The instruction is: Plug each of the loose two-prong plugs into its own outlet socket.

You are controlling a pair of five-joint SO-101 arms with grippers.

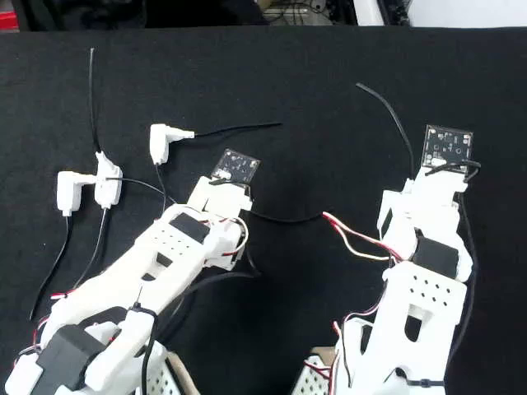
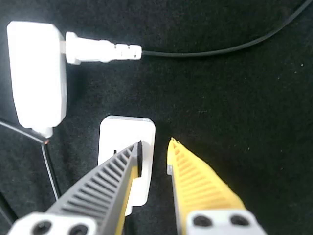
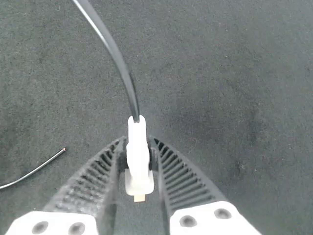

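Observation:
My left gripper [image 2: 152,146] is open and hangs low over a white outlet socket [image 2: 124,134] on the black cloth. Its grey finger [image 2: 105,181] overlaps the socket and its yellow finger [image 2: 195,181] stands just beside it. Farther off lies a second white socket [image 2: 36,73] with a white plug [image 2: 102,50] seated in it; the same socket [image 1: 160,141] appears ahead of the left arm [image 1: 181,247]. My right gripper [image 3: 138,147] is shut on a white two-prong plug [image 3: 138,164], and its black cable [image 3: 110,54] runs away over the cloth. The right arm [image 1: 428,255] stands at the right.
Two more white socket pieces [image 1: 70,191] [image 1: 107,178] lie at the far left with thin black cables trailing toward the front. A loose black cable [image 1: 387,111] curves ahead of the right arm. Red and white wires [image 1: 354,239] hang between the arms. The table's far edge [image 1: 263,27] runs along the back.

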